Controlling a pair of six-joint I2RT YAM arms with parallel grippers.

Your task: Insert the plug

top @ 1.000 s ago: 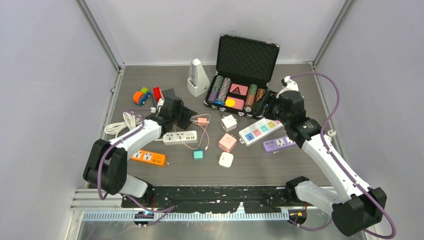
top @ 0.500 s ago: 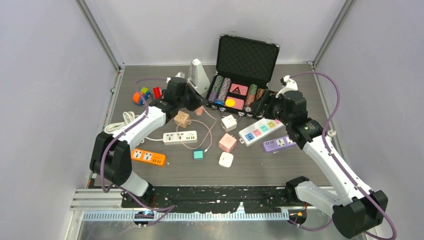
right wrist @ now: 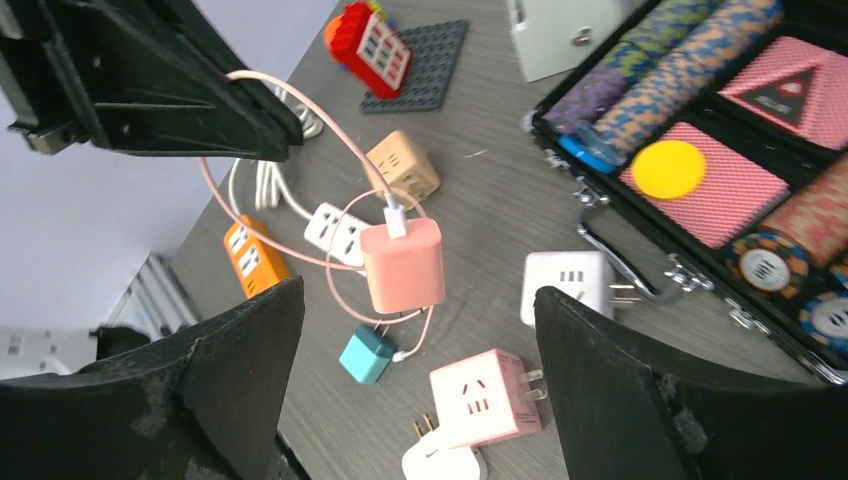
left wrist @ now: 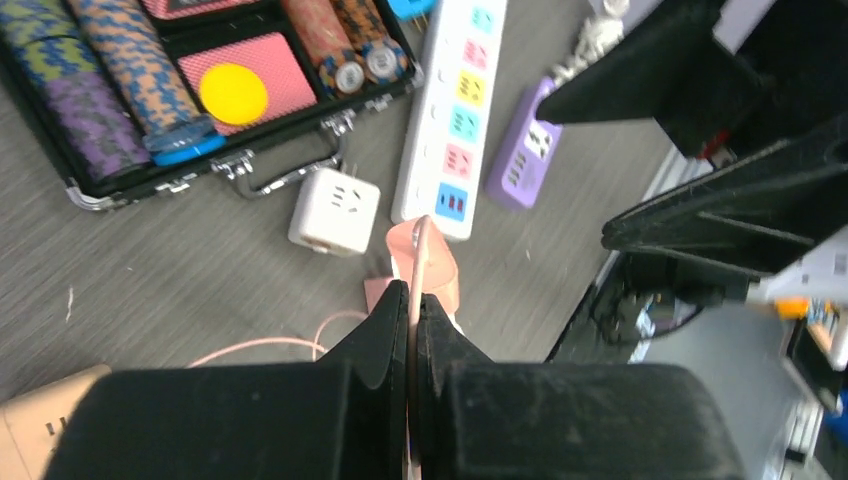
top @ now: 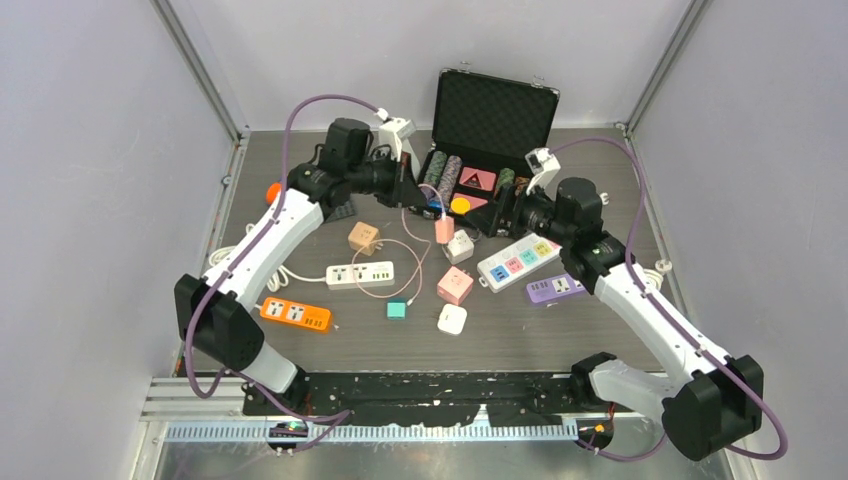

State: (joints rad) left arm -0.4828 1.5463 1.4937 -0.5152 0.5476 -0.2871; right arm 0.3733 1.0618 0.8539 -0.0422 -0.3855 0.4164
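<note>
Your left hand (left wrist: 410, 300) is pinched shut on the limp pink cable (left wrist: 414, 240), so the light, hard pink plug (right wrist: 402, 264) dangles above the table (top: 520, 320) and will likely swing; the camera on your wide-open right hand (right wrist: 417, 290) shows its flat sides to grip, which the left wrist view mostly hides.

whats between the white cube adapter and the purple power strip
The white power strip with coloured sockets lies between them, clearest in the top external view.

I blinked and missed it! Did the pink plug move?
Yes. The pink plug moved right, toward the white cube adapter, and now dangles by its cable from the left gripper.
</note>
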